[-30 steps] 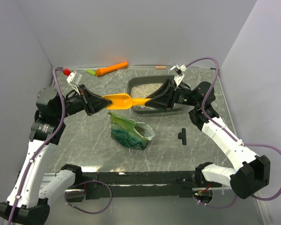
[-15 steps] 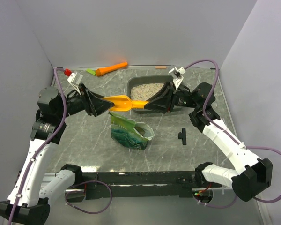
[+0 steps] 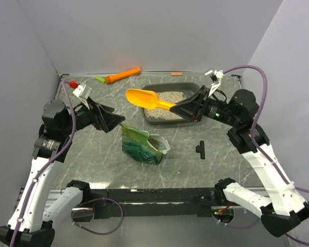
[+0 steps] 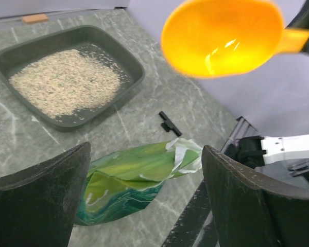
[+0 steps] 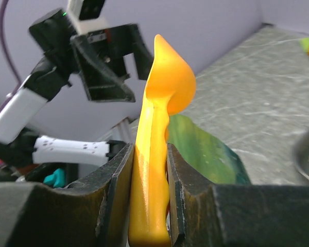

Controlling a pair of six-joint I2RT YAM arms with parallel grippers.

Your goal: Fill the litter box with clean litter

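The dark grey litter box (image 3: 167, 87) (image 4: 124, 56) sits at the back of the table with a layer of clean litter (image 3: 164, 114) (image 4: 67, 85) in it. An orange scoop (image 3: 141, 98) (image 4: 221, 36) (image 5: 167, 77) hangs empty over the box's left end. My right gripper (image 3: 184, 109) (image 5: 149, 146) is shut on the scoop's handle. My left gripper (image 3: 111, 121) (image 4: 146, 149) stands open and empty to the left, apart from the scoop. Below its jaws lies the crinkled green bag (image 3: 143, 144) (image 4: 134, 175) (image 5: 206, 149), on its side with its torn mouth to the right.
A small black clip (image 3: 200, 149) (image 4: 170, 123) lies right of the bag. An orange carrot-shaped toy (image 3: 122, 75) and a green piece (image 3: 100, 78) rest by the back wall, and a tan block (image 3: 176, 74) behind the box. Grey walls close three sides.
My left gripper has opened and let go of the scoop's bowl. My right gripper has carried the scoop up and right, over the box's left end.
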